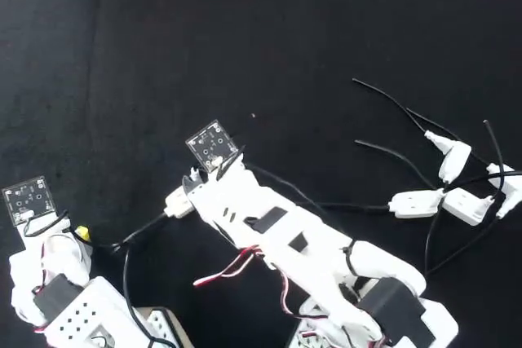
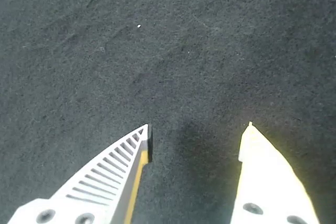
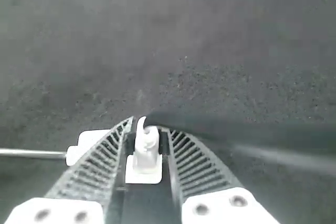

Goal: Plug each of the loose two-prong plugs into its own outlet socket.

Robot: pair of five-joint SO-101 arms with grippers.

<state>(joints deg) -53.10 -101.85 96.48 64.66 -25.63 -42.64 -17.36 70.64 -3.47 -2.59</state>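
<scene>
My right gripper is shut on a small white two-prong plug; a white part of it sticks out past one finger. From above, the right gripper holds that plug near the table's middle, and its black cord trails toward the left arm. At the right edge lies a cluster of white plugs and sockets: two pieces end to end, another behind them. My left gripper hangs open over bare black cloth.
Black cloth covers the table, with free room across the back and left. Loose black cords curl around the right-hand cluster. The left arm's base sits at the front left corner.
</scene>
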